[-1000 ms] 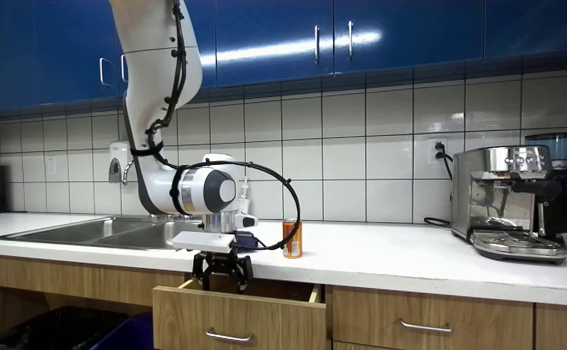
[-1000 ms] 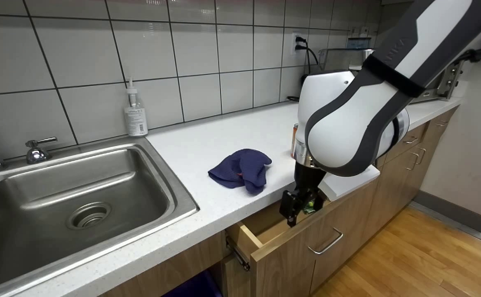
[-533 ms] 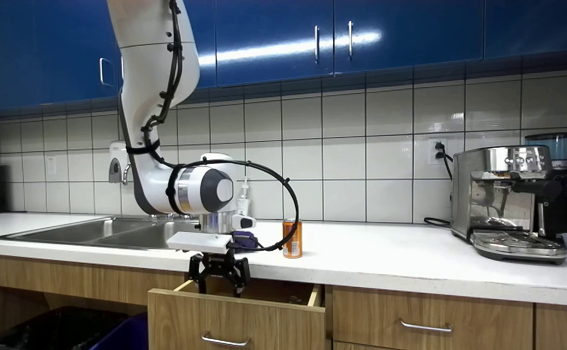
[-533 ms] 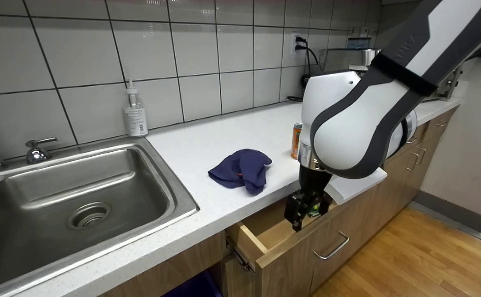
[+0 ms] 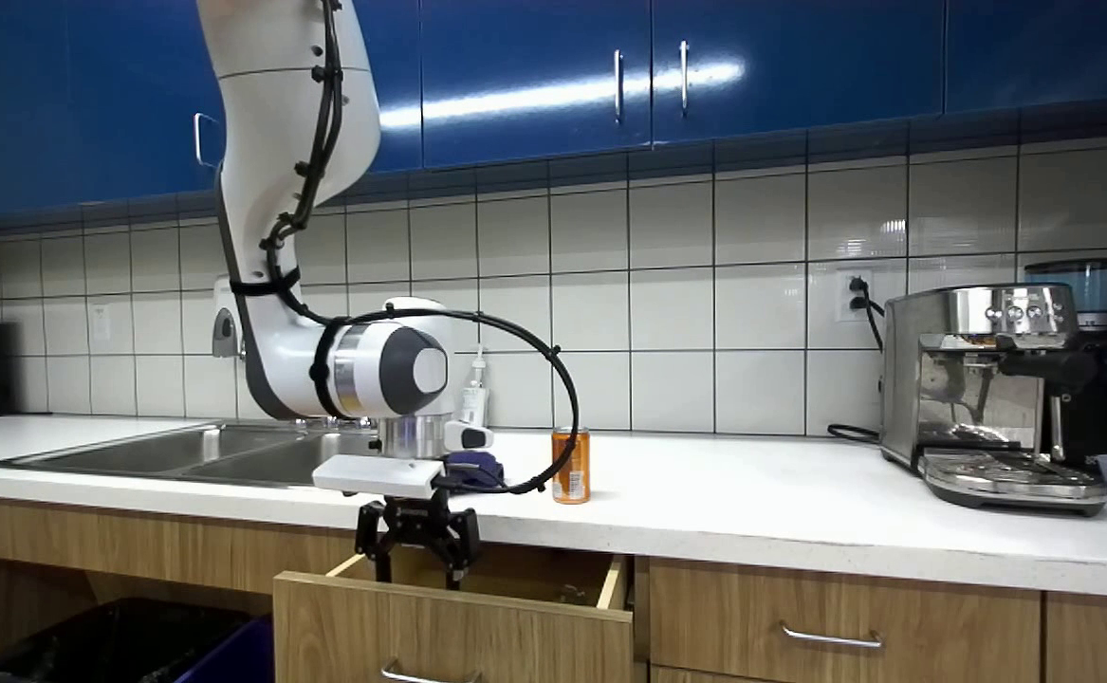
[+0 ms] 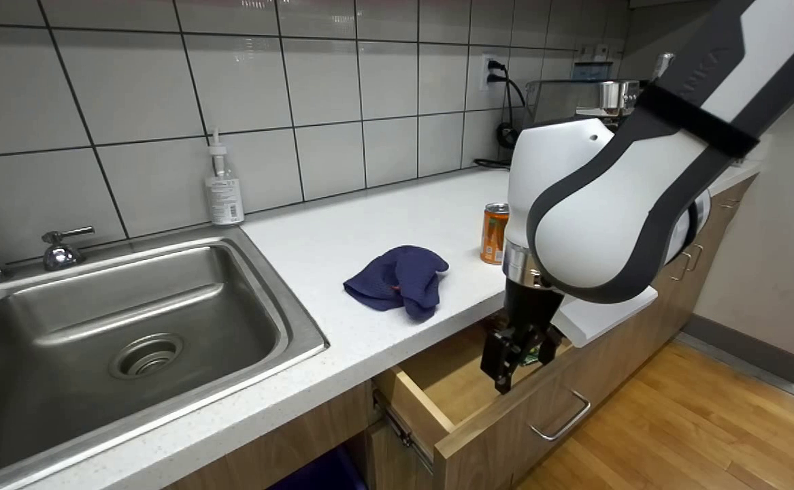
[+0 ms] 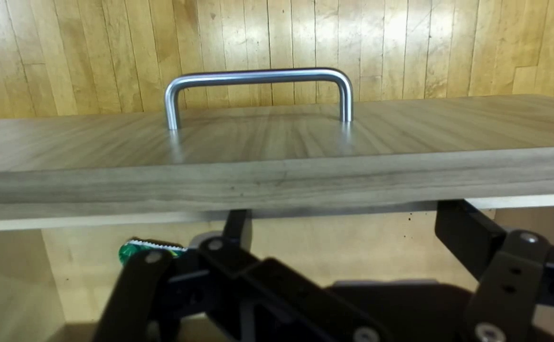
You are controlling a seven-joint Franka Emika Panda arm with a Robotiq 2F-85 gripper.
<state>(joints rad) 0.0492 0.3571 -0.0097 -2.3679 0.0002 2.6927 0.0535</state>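
Closest to me, the drawer [image 5: 515, 631] stands pulled out, its steel handle [image 7: 258, 77] on the outer face of the front panel [image 7: 258, 142]. Just behind that panel the tool [image 5: 417, 575] points down inside, released, its fingers [image 7: 469, 237] spread with nothing gripped; whether they touch the wood I can't tell. A green packet [image 7: 132, 251] lies in there too, partly hidden by the tool. My worry is a hard outward push, which might strain the runners [image 6: 407, 441] or let a finger ride up over the panel's edge; a deeper dip could scrape the bottom or hit the packet. Farther in, the white tabletop [image 6: 315, 238] carries a crumpled navy cloth [image 6: 410, 275] and an upright orange can [image 6: 494, 233]. In an exterior view the black cable loop [image 5: 556, 353] on the arm [image 5: 292, 123] crosses the can; if it's truly that near, a swing could topple it. Beyond sit a soap bottle [image 6: 224, 197] and a coffee machine [image 5: 980, 408].
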